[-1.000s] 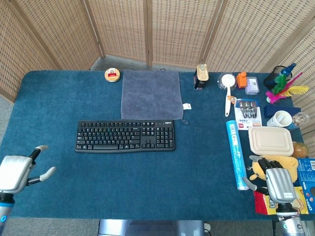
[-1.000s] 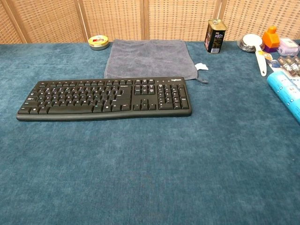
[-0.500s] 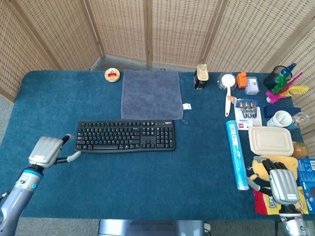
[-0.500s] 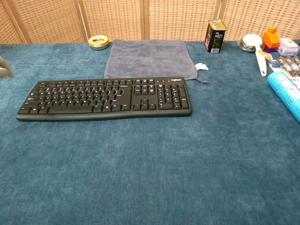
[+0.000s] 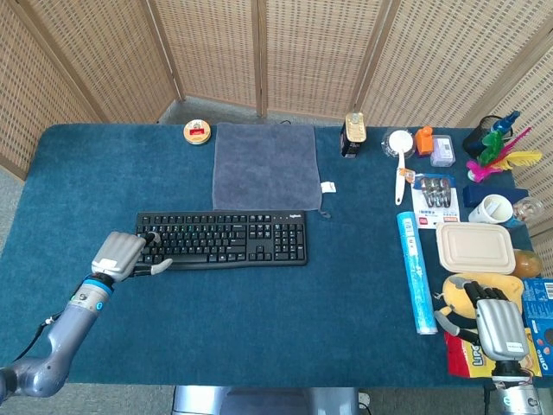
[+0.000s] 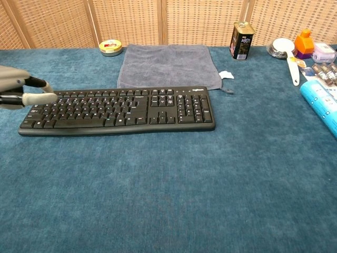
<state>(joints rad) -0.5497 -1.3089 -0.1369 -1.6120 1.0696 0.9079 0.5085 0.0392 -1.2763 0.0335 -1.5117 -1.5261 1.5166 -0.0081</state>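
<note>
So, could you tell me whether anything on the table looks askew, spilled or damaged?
Nothing stands out. The keyboard lies flat and square to the table edge, the grey towel is spread smooth behind it, and the can stands upright. The left hand is at the keyboard's left end.

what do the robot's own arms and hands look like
Both hands are silver-grey metal with pale fingertips. The left hand sits on a grey arm with a blue wrist ring and a thin dark cable. The right hand has a ribbed silver back and dark fingers.
</note>
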